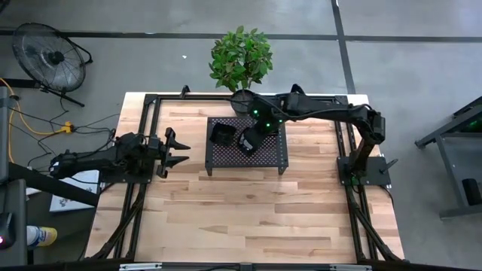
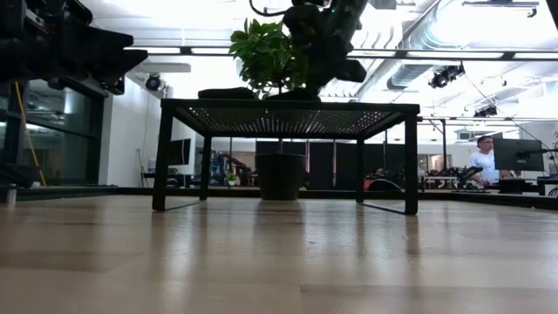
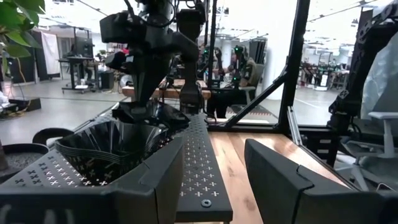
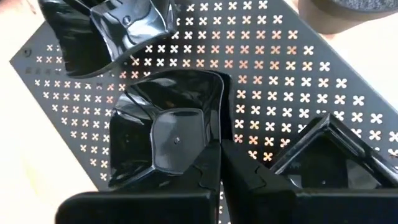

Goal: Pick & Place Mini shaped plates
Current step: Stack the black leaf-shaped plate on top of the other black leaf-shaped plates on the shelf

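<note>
A black perforated rack [image 1: 263, 156] stands at the table's far middle. On its left part sits one mini shaped plate [image 1: 222, 135], glossy black with wavy walls [image 3: 106, 149]. My right gripper [image 4: 221, 180] reaches over the rack from the right and is shut on a second black plate [image 4: 168, 137], which is squarish with a flat bottom. A third square dish [image 4: 329, 162] lies on the rack beside the fingers. My left gripper [image 1: 181, 150] waits open above the table, left of the rack, touching nothing. My right gripper pinches the plate's rim [image 4: 219, 134] on one side between its two fingers. The fingers slant down onto it from the table's right and far side. The plate sits mouth up, just over the rack's top; I cannot tell whether its underside rests on the rack.
A plant pot [image 1: 242, 98] with a leafy plant [image 1: 241, 56] stands right behind the rack. Black frame rails [image 1: 147, 128] run along the table's left and right sides. Bare wood [image 1: 248, 211] stretches in front of the rack. A person [image 2: 482, 157] is far off in the room.
</note>
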